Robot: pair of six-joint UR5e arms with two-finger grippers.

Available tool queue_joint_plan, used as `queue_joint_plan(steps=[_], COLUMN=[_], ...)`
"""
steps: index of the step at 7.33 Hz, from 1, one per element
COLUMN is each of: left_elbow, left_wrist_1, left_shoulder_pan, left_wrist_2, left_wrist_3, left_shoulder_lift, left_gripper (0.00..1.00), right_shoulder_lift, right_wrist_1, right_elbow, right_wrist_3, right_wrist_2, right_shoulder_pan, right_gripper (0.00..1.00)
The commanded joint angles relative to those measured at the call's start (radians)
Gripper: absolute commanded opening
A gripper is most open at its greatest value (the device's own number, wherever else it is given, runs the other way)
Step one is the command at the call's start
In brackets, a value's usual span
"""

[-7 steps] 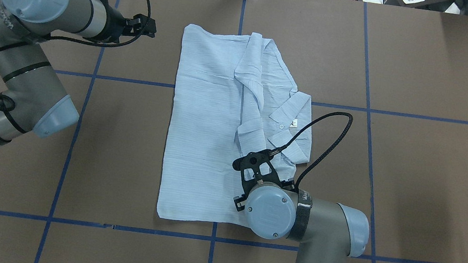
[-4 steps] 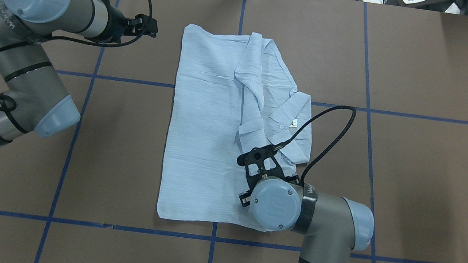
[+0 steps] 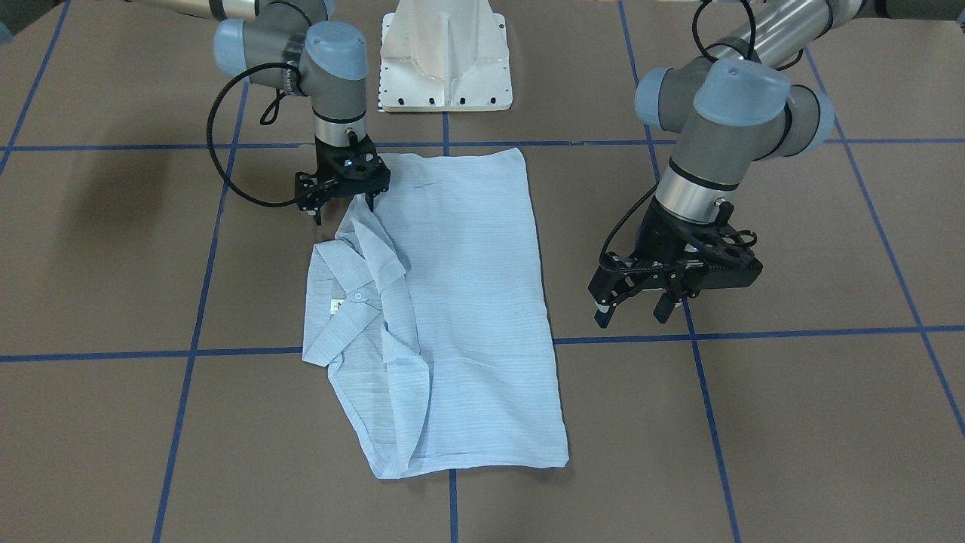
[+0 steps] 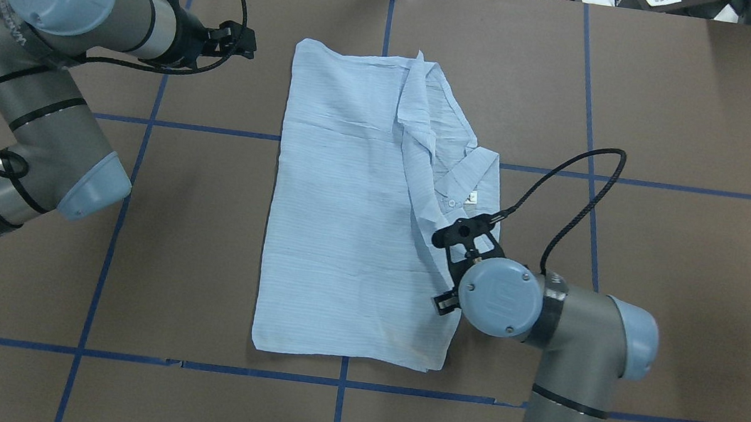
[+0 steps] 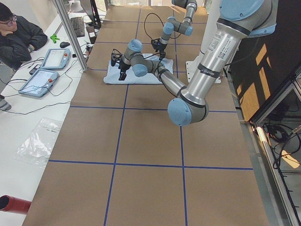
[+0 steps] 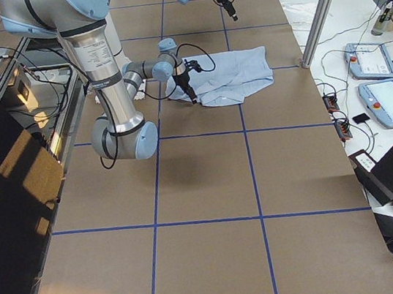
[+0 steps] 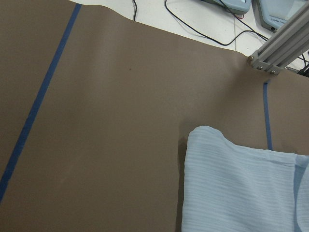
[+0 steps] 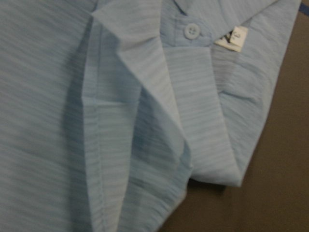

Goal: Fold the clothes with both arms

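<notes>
The shirt [image 4: 346,214] lies folded flat on the bench [image 4: 679,133] — its collar-side edge under the right end effector [image 3: 344,214], fingers spread, released. The left end effector [image 3: 632,318] — also released — hangs above bare bench, a shirt corner near it.

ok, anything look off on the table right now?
Yes: the shirt isn't a clean rectangle. Its collar flares out past the folded edge on the robot's right, and the front strip beside it lies crooked and creased. Right gripper is over that side; left gripper is off the cloth.
</notes>
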Motion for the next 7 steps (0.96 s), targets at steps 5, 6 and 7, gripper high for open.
queue_joint_plan(steps=[5,6,7], left_elbow=[0.0,-0.003,-0.013], left_wrist_1=[0.002,0.003,0.006], left_shoulder_pan=[0.003,0.003,0.013], left_wrist_2=[-0.002,-0.003,-0.005], left_wrist_3=[0.005,0.004,-0.002], left_shoulder_lift=[-0.001,-0.001,0.004], left_gripper=[1.0,1.0,1.0], right_shoulder_lift=[0.098,0.134,0.137], right_wrist_1=[0.012,0.012,0.011], right_elbow=[-0.004,-0.017,-0.011], right_wrist_3=[-0.123,-0.122,-0.103], right_wrist_2=[0.086,0.095,0.142], right_shoulder_pan=[0.18,0.189,0.191], right_gripper=[1.0,1.0,1.0])
